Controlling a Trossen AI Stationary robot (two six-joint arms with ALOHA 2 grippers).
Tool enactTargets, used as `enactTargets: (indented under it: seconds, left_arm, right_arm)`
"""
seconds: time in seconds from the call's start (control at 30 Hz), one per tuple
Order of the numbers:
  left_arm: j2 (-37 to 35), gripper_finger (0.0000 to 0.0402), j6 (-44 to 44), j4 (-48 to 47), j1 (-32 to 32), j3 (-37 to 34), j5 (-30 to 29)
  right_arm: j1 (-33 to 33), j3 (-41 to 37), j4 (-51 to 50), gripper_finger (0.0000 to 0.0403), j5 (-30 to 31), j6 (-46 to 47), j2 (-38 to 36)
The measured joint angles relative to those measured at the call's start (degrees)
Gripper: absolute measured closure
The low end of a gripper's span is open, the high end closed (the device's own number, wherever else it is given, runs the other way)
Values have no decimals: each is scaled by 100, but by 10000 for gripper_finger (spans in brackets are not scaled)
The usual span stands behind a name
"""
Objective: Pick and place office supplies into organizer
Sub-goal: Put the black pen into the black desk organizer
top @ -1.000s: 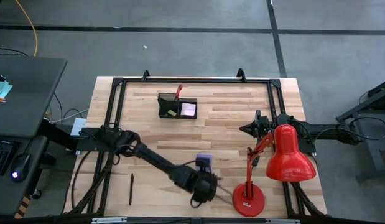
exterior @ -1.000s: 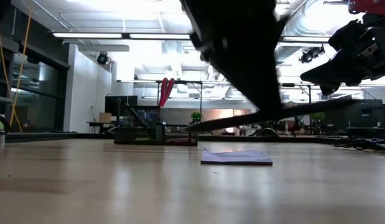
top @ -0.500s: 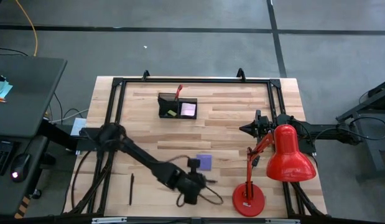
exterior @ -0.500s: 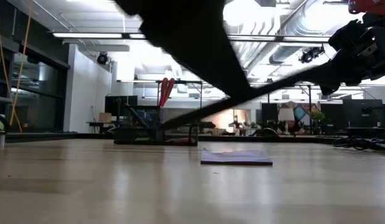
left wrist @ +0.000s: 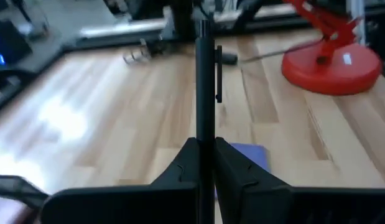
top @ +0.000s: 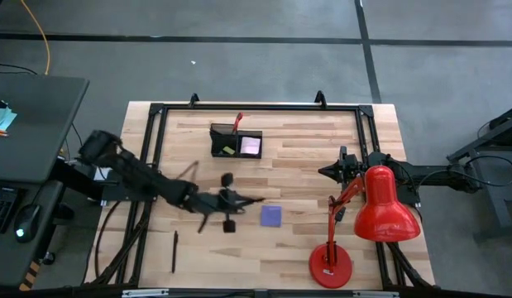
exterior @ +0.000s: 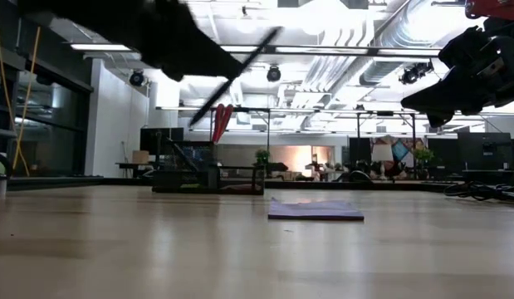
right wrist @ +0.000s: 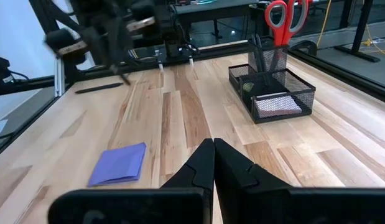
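Note:
My left gripper (top: 236, 200) (left wrist: 204, 148) hovers above the table's middle, shut on a thin dark pen (left wrist: 204, 74) (exterior: 240, 71). A purple note pad (top: 271, 215) (right wrist: 120, 163) lies flat just right of it. The black mesh organizer (top: 236, 142) (right wrist: 273, 87) stands at the far middle; red-handled scissors (right wrist: 285, 15) stick up out of it and a pink pad (right wrist: 276, 104) lies inside. A second pen (top: 174, 251) lies near the front left. My right gripper (top: 328, 171) (right wrist: 212, 155) waits shut at the right. My left gripper pinches the pen near its middle (left wrist: 204, 134) between its two fingers. The fingers come from the table's left, slanting slightly down, and the pen lies at a slant across them. The pen is lifted clear of the table, its upper end (top: 262, 199) toward the right.
A red desk lamp (top: 380, 207) stands at the front right on its round base (top: 331, 266) (left wrist: 332, 62). A black metal frame (top: 256, 108) runs around the table top. Bare wood lies between the purple pad and the organizer.
My left gripper, shut on the pen throughout, has swung away from the near edge by the lamp base, toward the table's left and far side. It has tipped from pointing steeply down to nearly level. The pen has gone with it, clear of the table.

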Motion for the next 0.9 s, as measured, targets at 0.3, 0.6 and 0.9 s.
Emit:
enactTargets:
  seconds: [0.3,0.6,0.9]
  left_arm:
    - [-1440,398,957,1369,1471,-1346,956]
    - [-1854,398,820,2143,3414,-1765,1872]
    - [-1815,397,476,2204,4901,-1774,2533]
  right_arm:
    - [-1,0,-1,402,1,0,-11]
    - [-2,0,0,402,0,0,-10]
    - [0,0,-2,402,0,-1,-8]
